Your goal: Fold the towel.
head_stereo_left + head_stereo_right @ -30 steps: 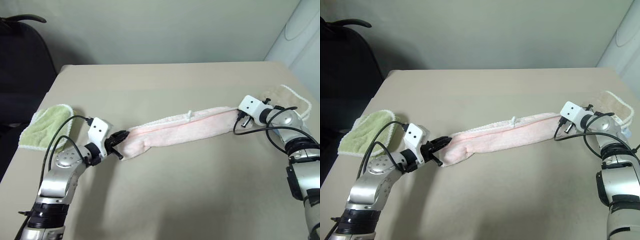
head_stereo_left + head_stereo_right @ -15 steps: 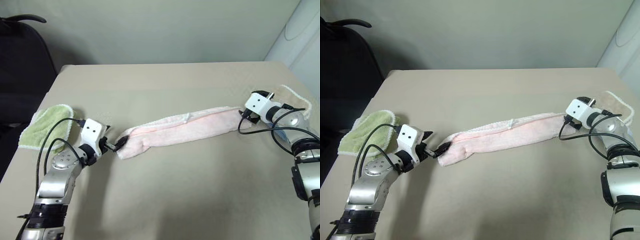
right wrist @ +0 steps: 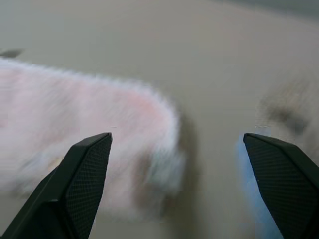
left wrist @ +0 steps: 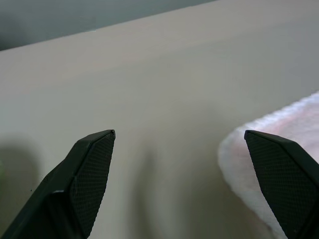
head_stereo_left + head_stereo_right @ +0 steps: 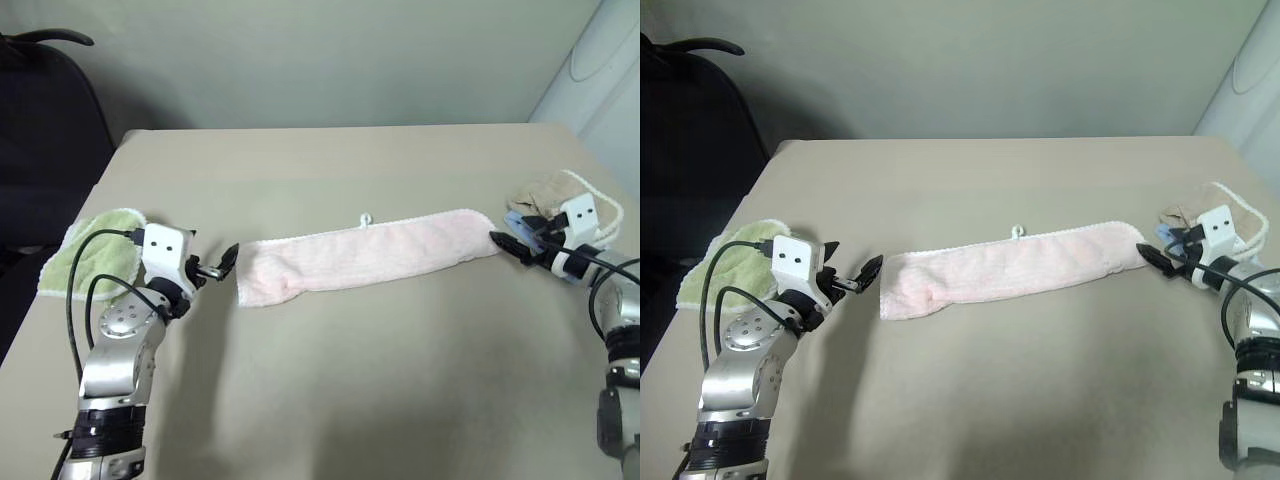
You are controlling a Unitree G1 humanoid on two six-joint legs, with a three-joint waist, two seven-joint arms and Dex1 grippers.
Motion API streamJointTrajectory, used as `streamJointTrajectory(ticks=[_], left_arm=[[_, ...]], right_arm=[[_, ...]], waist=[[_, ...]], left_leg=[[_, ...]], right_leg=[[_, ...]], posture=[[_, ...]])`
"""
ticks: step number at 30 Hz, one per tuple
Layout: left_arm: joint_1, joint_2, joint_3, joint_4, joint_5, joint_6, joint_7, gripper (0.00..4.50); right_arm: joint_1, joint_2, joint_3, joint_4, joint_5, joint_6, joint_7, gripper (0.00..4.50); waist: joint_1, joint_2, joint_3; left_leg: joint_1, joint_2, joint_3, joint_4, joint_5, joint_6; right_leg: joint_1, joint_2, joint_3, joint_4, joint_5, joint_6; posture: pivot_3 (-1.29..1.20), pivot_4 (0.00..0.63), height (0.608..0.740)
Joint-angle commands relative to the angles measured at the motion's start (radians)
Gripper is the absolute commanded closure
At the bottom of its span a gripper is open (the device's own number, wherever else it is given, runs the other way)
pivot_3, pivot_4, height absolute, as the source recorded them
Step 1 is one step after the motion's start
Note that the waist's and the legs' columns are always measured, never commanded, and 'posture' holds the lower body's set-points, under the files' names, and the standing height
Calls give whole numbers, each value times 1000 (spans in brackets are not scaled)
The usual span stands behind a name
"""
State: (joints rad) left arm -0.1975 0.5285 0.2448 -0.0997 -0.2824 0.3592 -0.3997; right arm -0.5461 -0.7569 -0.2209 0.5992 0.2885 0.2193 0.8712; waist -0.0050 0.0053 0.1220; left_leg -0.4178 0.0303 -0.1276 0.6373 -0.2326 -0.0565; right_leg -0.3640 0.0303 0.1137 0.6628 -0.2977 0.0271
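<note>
The towel (image 5: pixel 365 255), pale pink with white edging and a small loop (image 5: pixel 366 217), lies flat on the table (image 5: pixel 330 380) as a long narrow strip running left to right. My left gripper (image 5: pixel 218 264) stands open just off the strip's left end, with nothing between its fingers. In the left wrist view the towel end (image 4: pixel 279 122) shows beside one finger (image 4: pixel 281 174). My right gripper (image 5: pixel 512 246) is open at the strip's right end, holding nothing. The right wrist view shows the towel's end (image 3: pixel 89 109) ahead of that gripper (image 3: pixel 177 135).
A light green cloth (image 5: pixel 90 250) lies at the table's left edge behind my left arm. A beige towel with white trim (image 5: pixel 560 195) and something blue (image 5: pixel 515 222) sit by my right gripper. A black chair (image 5: pixel 40 120) stands off the table's left side.
Both grippers have opened and let go of the towel's ends, and the strip now lies flat. My left gripper drew back to the left, my right gripper back to the right.
</note>
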Motion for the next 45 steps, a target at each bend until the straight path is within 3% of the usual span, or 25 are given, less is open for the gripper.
streamJointTrajectory(ticks=[1,9,15,24,29,35,38,45], left_arm=[[-11,-4,3,-22,6,-6,6,0],[-13,-42,3,-108,-72,-17,-47,0],[34,-28,-73,-199,-84,-20,-138,0],[59,-13,-123,-233,-67,-30,-189,0],[51,-13,-132,-238,-64,-25,-186,0],[55,-20,-142,-250,-55,-23,-175,0],[72,-20,-139,-261,-53,-22,-172,0],[130,-4,-141,-266,-35,-14,-176,0]], right_arm=[[49,-11,-57,-131,41,80,-46,43],[118,60,-270,-317,396,578,-101,43],[101,173,-364,-279,491,800,-323,43],[-9,277,-418,-141,506,842,-494,43],[-105,298,-369,-19,452,759,-489,43],[-233,307,-320,176,376,637,-474,43],[-266,305,-324,238,359,596,-478,666],[-265,280,-362,271,362,556,-488,3198]], waist=[[-2,0,0],[0,-1,0],[0,-1,0],[-8,-6,-4],[-22,-16,-9],[-28,-17,-10],[-27,-18,-11],[-27,-18,-11]], left_leg=[[0,0,0,0,0,0],[0,0,0,1,0,0],[3,0,0,1,0,1],[9,0,-1,1,-3,5],[15,0,-1,-2,-5,8],[18,0,-1,-5,-5,8],[17,0,-1,-5,-5,8],[17,0,0,-6,-5,8]], right_leg=[[0,0,0,0,0,0],[1,1,0,0,0,1],[2,2,1,0,-1,1],[6,2,2,1,-1,2],[9,2,3,1,-1,1],[9,2,3,1,-1,1],[9,2,3,1,-1,1],[9,2,3,1,-1,1]], posture=[[0,150,740],[0,150,740],[0,150,740],[0,150,740],[0,150,740],[0,150,740],[0,150,740],[0,150,740]])
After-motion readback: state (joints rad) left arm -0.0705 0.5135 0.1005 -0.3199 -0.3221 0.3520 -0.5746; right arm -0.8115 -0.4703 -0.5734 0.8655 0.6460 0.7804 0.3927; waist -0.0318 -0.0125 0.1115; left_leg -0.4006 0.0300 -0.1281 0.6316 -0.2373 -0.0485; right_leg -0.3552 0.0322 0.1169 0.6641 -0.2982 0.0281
